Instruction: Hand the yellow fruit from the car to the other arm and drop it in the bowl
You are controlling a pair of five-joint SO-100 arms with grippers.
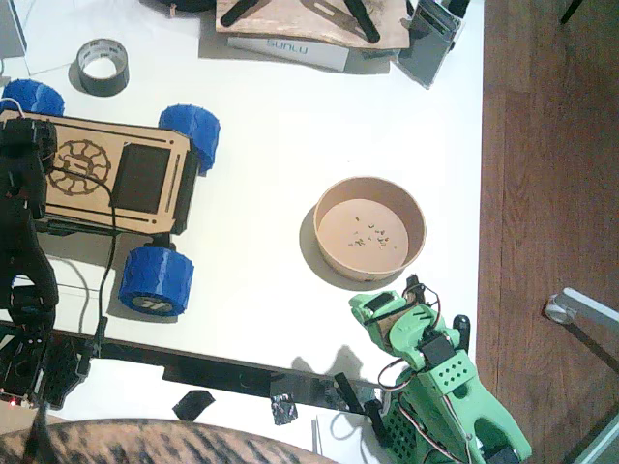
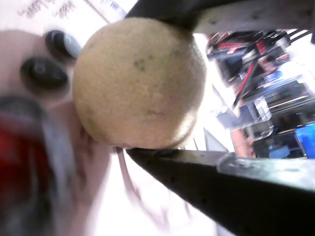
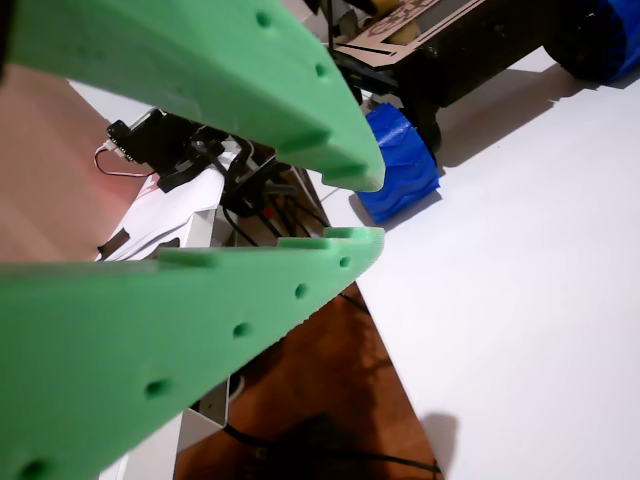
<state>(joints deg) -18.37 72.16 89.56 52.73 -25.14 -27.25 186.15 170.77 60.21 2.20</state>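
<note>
The white table [image 1: 280, 145] carries everything, with the car [image 1: 97, 174] at its left side and the bowl [image 1: 369, 228] well apart to the right, holding only a few dark crumbs. The black left arm [image 1: 24, 242] is seen over the car's rear end; the green other arm [image 1: 435, 387] is folded low near the table's front edge, just beside the bowl. In a wrist view the green right gripper [image 3: 365, 208] is seen with a narrow gap between its fingertips and nothing between them. In a wrist view the yellow fruit [image 2: 140, 81] is pinched between the dark jaws of the left gripper [image 2: 162, 83]. The fruit is judged light, firm and slightly rough, so slipping seems unlikely, though rolling is a risk. It is best taken across its widest middle.
</note>
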